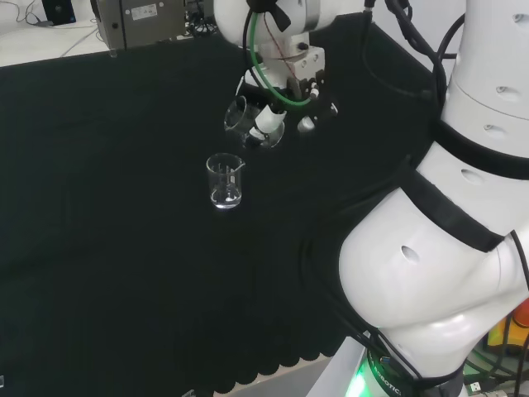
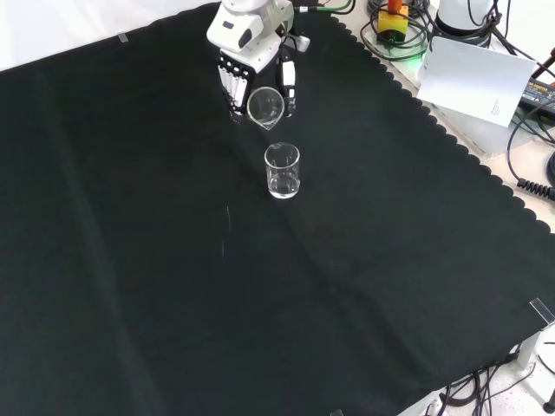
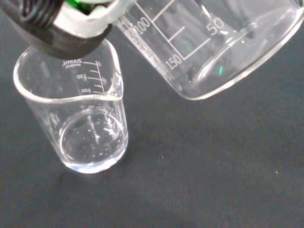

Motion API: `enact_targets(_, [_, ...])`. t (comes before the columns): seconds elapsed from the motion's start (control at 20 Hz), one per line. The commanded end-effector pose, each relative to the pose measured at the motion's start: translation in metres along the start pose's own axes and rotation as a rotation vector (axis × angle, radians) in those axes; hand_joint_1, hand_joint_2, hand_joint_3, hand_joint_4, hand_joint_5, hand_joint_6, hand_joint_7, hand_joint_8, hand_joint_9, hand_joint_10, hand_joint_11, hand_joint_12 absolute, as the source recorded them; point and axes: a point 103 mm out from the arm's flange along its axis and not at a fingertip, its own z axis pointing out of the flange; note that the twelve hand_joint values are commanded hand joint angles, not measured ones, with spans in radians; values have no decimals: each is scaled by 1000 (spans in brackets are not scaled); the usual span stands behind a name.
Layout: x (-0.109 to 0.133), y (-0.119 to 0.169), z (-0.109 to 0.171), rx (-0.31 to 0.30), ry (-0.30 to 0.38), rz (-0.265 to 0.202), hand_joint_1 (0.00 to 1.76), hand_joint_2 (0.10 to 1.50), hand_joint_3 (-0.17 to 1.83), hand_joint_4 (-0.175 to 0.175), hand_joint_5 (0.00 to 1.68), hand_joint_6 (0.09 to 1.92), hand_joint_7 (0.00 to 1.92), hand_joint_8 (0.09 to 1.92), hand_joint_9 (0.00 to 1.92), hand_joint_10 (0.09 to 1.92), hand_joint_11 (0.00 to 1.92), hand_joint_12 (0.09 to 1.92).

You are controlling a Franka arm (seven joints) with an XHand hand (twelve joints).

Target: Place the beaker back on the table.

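The hand [image 2: 251,65] holds a clear glass beaker [image 2: 265,107] above the cloth, tilted over with its mouth toward the front camera; the fingers [image 2: 231,85] and thumb curl round its wall. In the head view the held beaker [image 1: 241,118] hangs just under the hand [image 1: 281,78]. A second clear beaker [image 1: 225,182] stands upright on the cloth right below and in front of it, also seen as the standing beaker [image 2: 283,171]. The wrist view shows the standing beaker [image 3: 76,118] with a little clear liquid at its bottom, and the held beaker [image 3: 213,42] tilted beside it.
The black cloth [image 2: 173,286] spreads wide around both beakers. A white sheet [image 2: 473,80], cables and equipment lie past its scalloped edge at the front view's right. The arm's white links [image 1: 446,207] bulk at the head view's right.
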Motion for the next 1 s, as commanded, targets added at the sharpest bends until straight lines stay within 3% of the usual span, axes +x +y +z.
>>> enact_targets(0.05, [-22, -1, 10, -80, 103, 10, 1288, 1062, -175, -48, 1194, 637, 1413, 419, 1541, 622, 1360, 731])
enact_targets(0.2, [-35, 3, 18, -141, 210, 17, 1286, 1067, -175, -46, 1179, 663, 1395, 452, 1540, 615, 1352, 723])
enact_targets(0.5, [-59, 25, 38, -197, 325, 21, 1284, 1071, -175, -38, 1168, 689, 1387, 457, 1519, 604, 1336, 713])
enact_targets(1.0, [-77, 71, 75, -212, 411, 4, 1282, 1070, -175, -23, 1171, 696, 1401, 403, 1515, 431, 1370, 603])
